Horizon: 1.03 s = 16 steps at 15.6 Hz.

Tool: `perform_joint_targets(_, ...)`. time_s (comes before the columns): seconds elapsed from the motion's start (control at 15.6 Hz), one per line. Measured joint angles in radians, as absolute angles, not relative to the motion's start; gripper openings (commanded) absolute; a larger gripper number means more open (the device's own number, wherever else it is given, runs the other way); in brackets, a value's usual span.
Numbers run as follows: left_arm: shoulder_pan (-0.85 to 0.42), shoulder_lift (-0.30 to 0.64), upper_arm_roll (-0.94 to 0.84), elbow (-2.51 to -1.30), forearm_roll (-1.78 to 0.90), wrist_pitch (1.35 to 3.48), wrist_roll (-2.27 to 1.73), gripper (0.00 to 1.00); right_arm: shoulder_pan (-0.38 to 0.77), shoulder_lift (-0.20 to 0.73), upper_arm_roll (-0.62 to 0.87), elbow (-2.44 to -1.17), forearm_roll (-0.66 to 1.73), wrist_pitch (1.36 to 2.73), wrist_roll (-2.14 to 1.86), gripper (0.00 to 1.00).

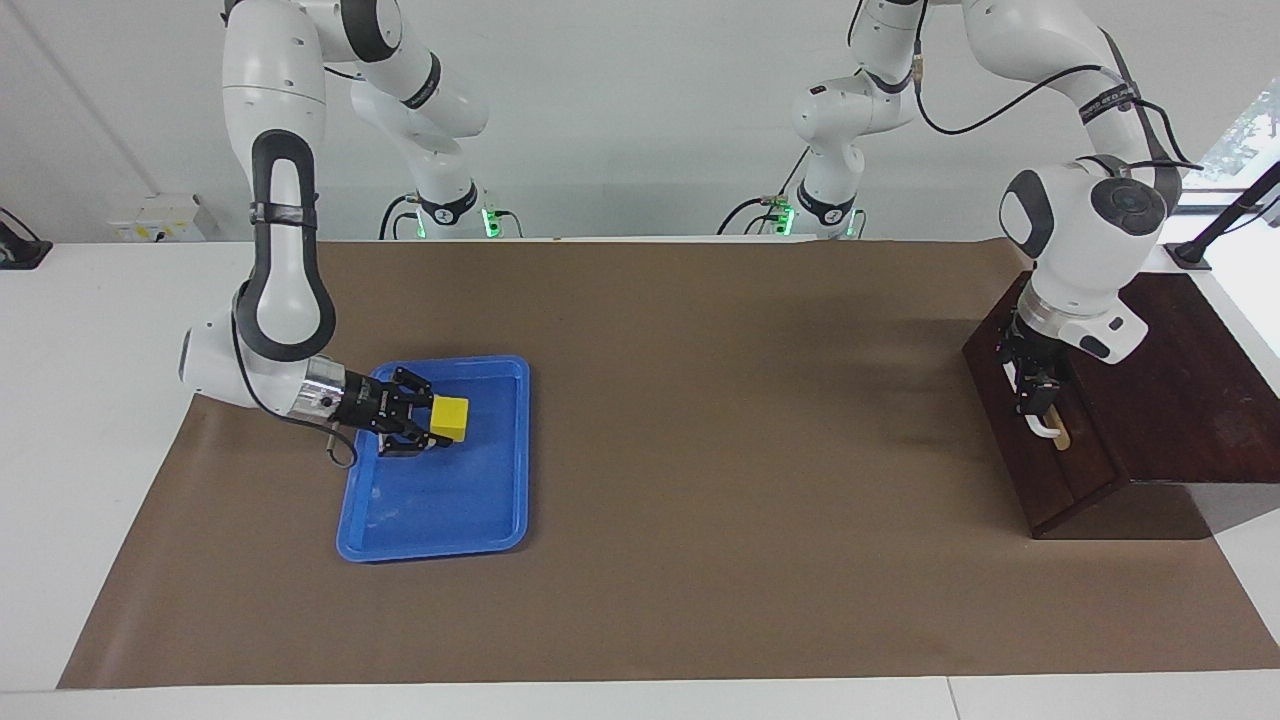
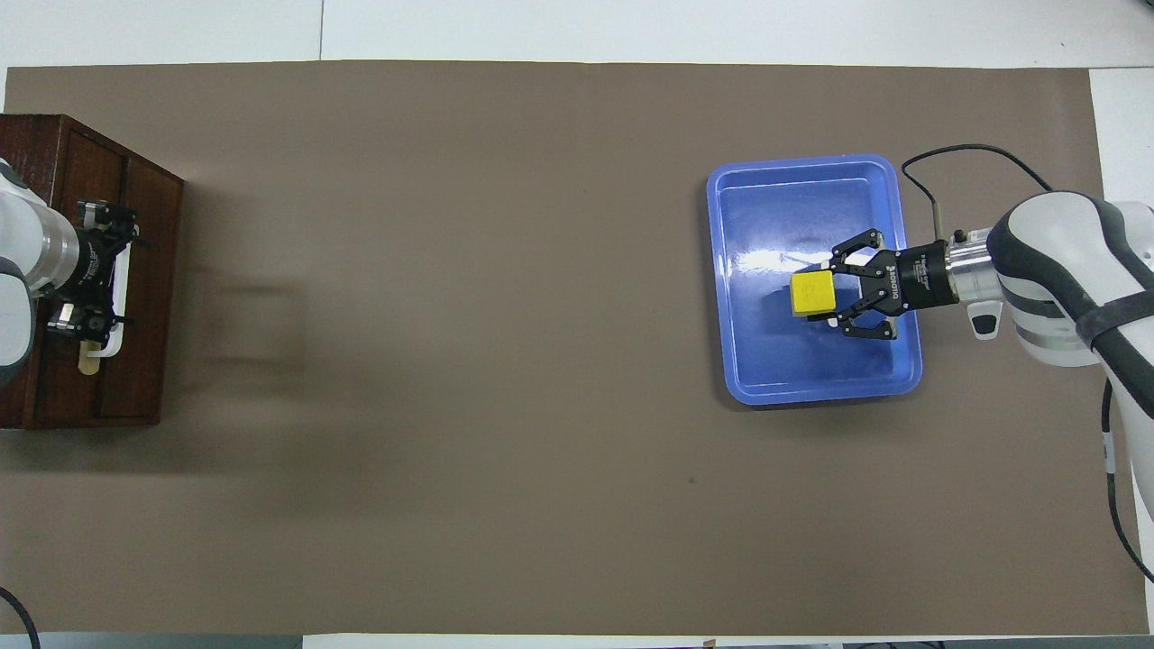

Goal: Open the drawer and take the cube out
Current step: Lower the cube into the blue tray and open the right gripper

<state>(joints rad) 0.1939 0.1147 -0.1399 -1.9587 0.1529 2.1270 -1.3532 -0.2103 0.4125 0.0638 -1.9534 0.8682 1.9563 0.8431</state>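
White lettering on the body of my right gripper (image 2: 834, 296), just back from its fingers, seems to read ROBOTIQ; nothing else is legible.

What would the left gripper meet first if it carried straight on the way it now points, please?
The left gripper points down at the drawer front, right at the white handle, so it would most likely press on the handle first. Whether it already touches cannot be told.

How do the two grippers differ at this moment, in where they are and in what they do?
The right gripper is shut on the yellow cube over the blue tray; the left gripper is open at the drawer handle. The right reaches sideways; the left points down. Both are black and two-fingered.
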Motion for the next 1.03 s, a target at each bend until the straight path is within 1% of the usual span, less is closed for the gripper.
perform_joint_targets(0.32,0.189,0.109,-0.148,-1.957,0.158,2.107,-1.313,1.0,-0.21,0.42,0.064,-1.973,0.866,1.988,0.816,0.0)
perform_joint_targets(0.45,0.161,0.092,-0.161,-1.949,0.156,2.085,-1.308,1.0,-0.21,0.426,0.064,-1.974,0.865,1.996,0.811,0.0)
perform_joint_targets(0.58,0.12,0.061,-0.17,-1.917,0.128,2.012,-1.301,1.0,-0.207,0.429,0.064,-1.974,0.859,2.011,0.804,0.0)
perform_joint_targets(0.64,0.11,0.044,-0.173,-1.892,0.096,1.962,-1.264,1.0,-0.206,0.429,0.065,-1.974,0.855,2.014,0.804,0.05)
perform_joint_targets(0.77,0.107,0.013,-0.175,-1.83,0.04,1.854,-1.086,1.0,-0.205,0.428,0.066,-1.972,0.841,2.015,0.803,1.0)
perform_joint_targets(1.03,0.099,-0.002,-0.173,-1.696,0.019,1.651,-0.708,1.0,-0.208,0.426,0.066,-1.97,0.791,2.015,0.798,1.0)
